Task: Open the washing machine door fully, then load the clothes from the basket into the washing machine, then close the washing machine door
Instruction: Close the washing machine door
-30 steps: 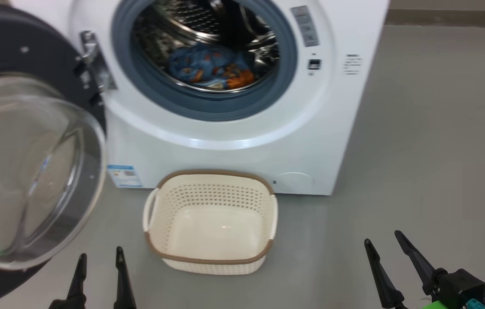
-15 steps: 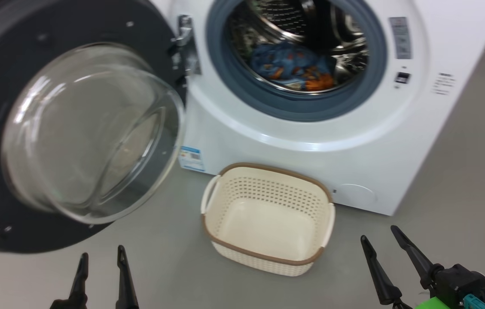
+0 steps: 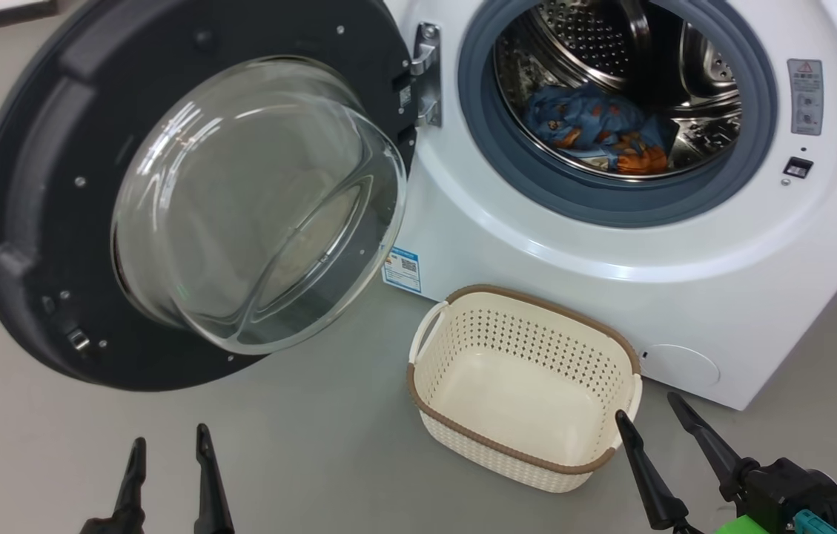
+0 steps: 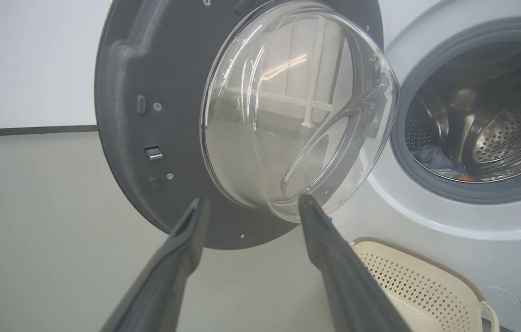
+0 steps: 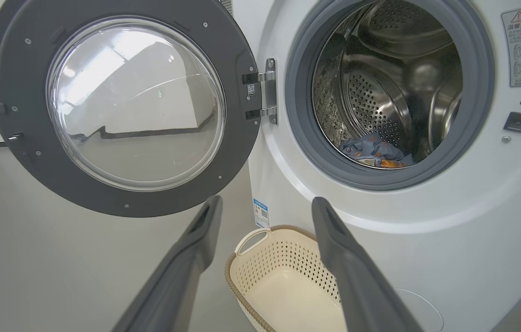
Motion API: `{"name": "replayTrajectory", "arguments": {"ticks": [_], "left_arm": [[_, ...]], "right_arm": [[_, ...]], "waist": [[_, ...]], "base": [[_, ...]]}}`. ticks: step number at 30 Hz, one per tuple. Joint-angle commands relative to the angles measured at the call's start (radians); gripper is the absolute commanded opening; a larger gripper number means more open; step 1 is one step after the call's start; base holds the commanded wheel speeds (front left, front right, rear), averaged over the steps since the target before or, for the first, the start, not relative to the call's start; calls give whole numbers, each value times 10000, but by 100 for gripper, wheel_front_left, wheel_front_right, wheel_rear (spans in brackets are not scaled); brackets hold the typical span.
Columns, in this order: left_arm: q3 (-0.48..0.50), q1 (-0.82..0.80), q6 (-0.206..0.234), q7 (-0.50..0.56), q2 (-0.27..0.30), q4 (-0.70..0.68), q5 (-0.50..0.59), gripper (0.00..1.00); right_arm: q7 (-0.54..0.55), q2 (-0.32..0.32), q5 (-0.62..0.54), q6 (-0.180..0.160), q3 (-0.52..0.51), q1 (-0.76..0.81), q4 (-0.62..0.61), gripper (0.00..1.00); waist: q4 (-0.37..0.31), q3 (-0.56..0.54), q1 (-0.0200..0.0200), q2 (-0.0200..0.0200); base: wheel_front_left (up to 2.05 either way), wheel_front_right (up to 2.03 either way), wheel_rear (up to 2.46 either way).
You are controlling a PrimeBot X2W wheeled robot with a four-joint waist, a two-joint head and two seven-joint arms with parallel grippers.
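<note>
The white washing machine (image 3: 537,252) stands with its round black-rimmed door (image 3: 40,222) swung wide to the left, the glass bowl bulging toward me. Blue clothes (image 3: 596,133) with orange prints lie inside the steel drum, and the clothes (image 5: 373,152) show there in the right wrist view too. The cream basket (image 3: 611,356) sits on the floor before the machine with nothing in it. My left gripper (image 3: 170,441) is open, low at the left, below the door. My right gripper (image 3: 648,408) is open, just right of the basket's near corner. Both hold nothing.
Grey floor (image 3: 314,445) spreads around the basket and under the open door. The door's hinge (image 3: 429,74) sits at the left of the drum mouth. A small blue label (image 3: 402,271) and a round flap (image 3: 681,365) mark the machine's lower front.
The head camera has turned left, so the whole picture has slid right and the door now shows in full. Both grippers stay open at the same spots in the view.
</note>
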Motion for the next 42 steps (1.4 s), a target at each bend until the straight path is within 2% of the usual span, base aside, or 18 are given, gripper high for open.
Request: {"name": "replayTrajectory", "arguments": {"ticks": [1, 16, 17, 18, 19, 23, 28, 31, 38, 40, 42], "left_arm": [[358, -102, 8, -65, 51, -250, -30, 100], [660, -18, 167, -65, 51, -321, -263, 100], [735, -9, 205, -65, 51, -357, -311, 88], [892, 16, 261, -65, 51, -438, -467, 19], [980, 30, 279, -65, 51, -474, -527, 0], [1343, 55, 297, -65, 51, -612, -905, 0], [2557, -100, 66, -65, 51, -795, -2406, 0], [3712, -393, -293, -65, 51, -712, -3454, 0], [6342, -1750, -1689, -65, 82, 547, -4779, 0], [6726, -2247, -1925, -60, 520, 1240, -5005, 0], [7118, -2805, -1910, 0, 1121, 1926, -5267, 0]], "right_arm": [[-48, -62, -100, 98, 214, -306, -224, 100], [-48, -29, -90, 98, 218, -274, -225, 100], [-48, -45, -81, 98, 242, -297, -215, 100], [-48, -73, -62, 98, 297, -346, -189, 100], [-48, -86, -54, 98, 325, -374, -176, 100], [-48, -124, -29, 98, 402, -463, -133, 100], [-48, -174, 0, 98, 481, -563, -87, 100], [-48, -194, 7, 98, 509, -583, -76, 100], [-48, -143, 52, 98, 517, -545, -43, 100], [-48, -82, 71, 98, 492, -533, -33, 100], [-48, 4, 98, 98, 464, -497, -20, 100]], "waist": [[95, -23, 0, 0], [343, 87, 0, 0], [355, 101, 0, 0], [376, 126, 0, 0], [386, 136, 0, 0], [406, 153, 0, 0], [420, 162, 0, 0], [422, 166, 0, 0], [384, 151, 0, 0], [359, 133, 0, 0], [317, 83, 0, 0]], "base": [[0, 0, 0], [0, 0, 0], [0, 0, 0], [0, 0, 0], [0, 0, 0], [0, 0, 0], [0, 0, 0], [0, 0, 0], [0, 0, 0], [0, 0, 0], [0, 0, 0]]}}
